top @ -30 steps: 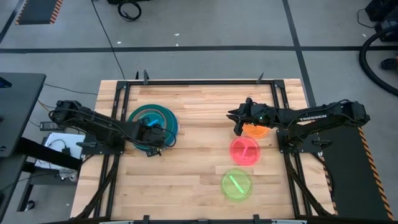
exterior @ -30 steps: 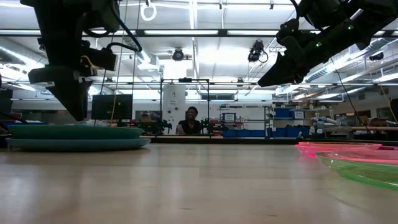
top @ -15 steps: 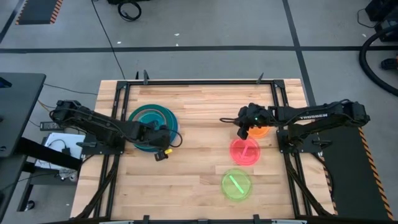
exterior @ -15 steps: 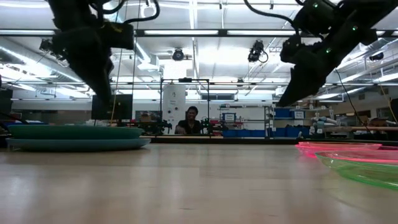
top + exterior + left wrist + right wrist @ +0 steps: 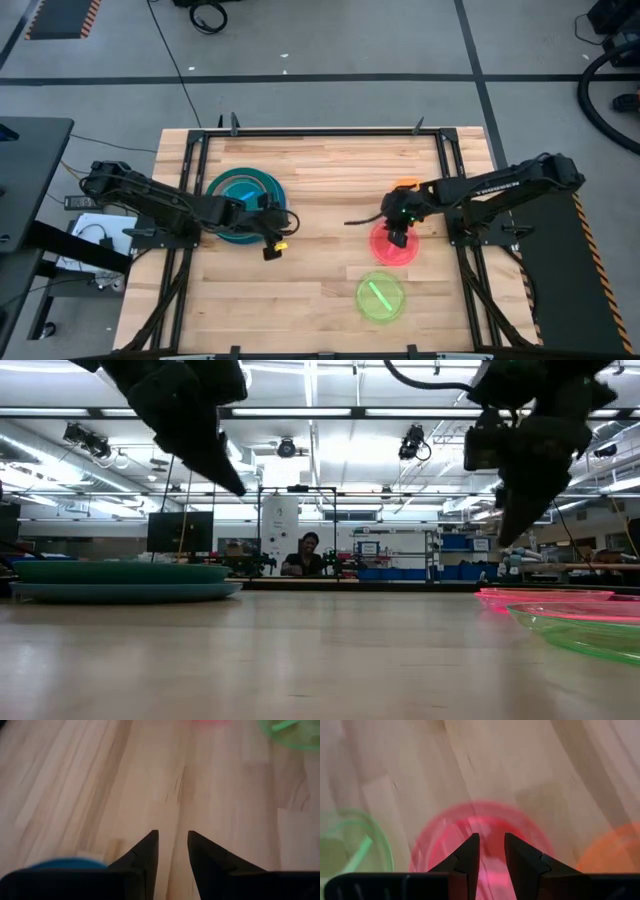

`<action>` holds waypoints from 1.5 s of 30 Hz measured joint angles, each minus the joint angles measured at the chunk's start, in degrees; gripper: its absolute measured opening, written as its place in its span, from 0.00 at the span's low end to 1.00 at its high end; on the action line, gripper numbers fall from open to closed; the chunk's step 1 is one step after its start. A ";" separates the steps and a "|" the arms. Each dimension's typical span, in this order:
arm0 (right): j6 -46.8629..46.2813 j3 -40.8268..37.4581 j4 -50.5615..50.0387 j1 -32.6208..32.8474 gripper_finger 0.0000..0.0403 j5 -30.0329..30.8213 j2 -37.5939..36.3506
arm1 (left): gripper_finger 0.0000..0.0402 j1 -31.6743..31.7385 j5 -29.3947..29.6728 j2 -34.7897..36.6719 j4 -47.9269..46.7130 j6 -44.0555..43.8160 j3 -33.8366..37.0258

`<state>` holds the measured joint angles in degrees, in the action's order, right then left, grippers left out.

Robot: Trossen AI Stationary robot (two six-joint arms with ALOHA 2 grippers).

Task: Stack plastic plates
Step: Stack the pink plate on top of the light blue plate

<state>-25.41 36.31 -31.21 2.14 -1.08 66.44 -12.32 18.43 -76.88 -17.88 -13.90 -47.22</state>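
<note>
A stack of plates (image 5: 243, 190) lies on the table's left half: a large blue one at the bottom, then teal ones and a cyan centre. It also shows in the low view (image 5: 120, 580). The pink plate (image 5: 396, 250), the lime plate (image 5: 381, 296) and the orange plate (image 5: 405, 184), mostly hidden under the right arm, lie flat on the right half. My left gripper (image 5: 269, 253) hangs over bare wood just near-right of the stack, narrowly open (image 5: 173, 836). My right gripper (image 5: 394, 238) points down over the pink plate (image 5: 485, 822), narrowly open (image 5: 491, 837), clear of it in the low view (image 5: 508, 543).
The wooden tabletop (image 5: 320, 170) has a black frame along its edges. Bare wood lies between the stack and the three small plates, and along the near edge left of the lime plate. A person (image 5: 307, 555) sits in the room far behind the table.
My left gripper has moved off the stack toward the table's near and right side and now hangs over bare wood. My right gripper has swung from above the orange plate toward the near edge, tipping downward, and now stands over the pink plate. No plate has moved.
</note>
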 joint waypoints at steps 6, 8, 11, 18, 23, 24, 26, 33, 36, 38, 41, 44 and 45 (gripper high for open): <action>-7.81 5.57 -13.64 6.08 0.25 0.79 3.26 | 0.28 0.75 0.80 -1.67 8.90 11.21 -0.02; -11.83 5.56 -16.22 7.72 0.25 -3.23 4.31 | 0.28 1.37 0.86 -3.37 12.11 15.29 0.04; -16.98 5.55 -20.09 10.55 0.25 -6.61 5.33 | 0.28 2.10 0.49 -6.27 16.73 21.15 0.00; -27.60 5.24 -27.36 15.20 0.25 -4.88 6.11 | 0.28 3.47 0.23 -10.42 17.80 26.42 -0.76; -31.37 1.97 -27.40 17.80 0.25 -8.77 6.68 | 0.28 3.39 0.38 -10.18 11.54 26.59 -0.78; -31.89 1.13 -27.50 18.10 0.25 -10.01 6.91 | 0.28 3.13 0.37 -9.70 9.14 26.59 -0.76; -32.89 -0.13 -27.76 18.45 0.25 -12.82 7.39 | 0.28 2.84 0.45 -8.99 6.16 26.43 -0.88; -29.38 -1.44 -25.43 17.17 0.25 -12.57 10.66 | 0.28 1.87 2.68 -7.67 -0.20 25.04 -0.81; -24.78 -1.46 -20.62 14.86 0.25 -8.23 12.94 | 0.28 1.81 2.76 -7.67 -0.05 25.06 -0.81; -20.34 -1.04 -15.98 12.59 0.25 -4.96 14.52 | 0.28 1.79 2.76 -7.67 0.04 25.08 -0.81; -16.08 1.24 -11.92 10.18 0.25 0.62 15.48 | 0.28 1.79 2.99 -7.67 -0.01 25.05 -0.81; -13.03 2.70 -11.54 9.61 0.25 4.12 15.06 | 0.28 1.56 3.00 -7.67 0.13 25.04 -0.81; -12.31 2.71 -12.03 9.63 0.25 4.21 14.99 | 0.28 1.46 3.02 -7.67 0.39 25.04 -0.81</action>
<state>-37.72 39.03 -43.24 11.77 3.14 81.43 -10.86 21.45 -84.55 -17.50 11.14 -48.03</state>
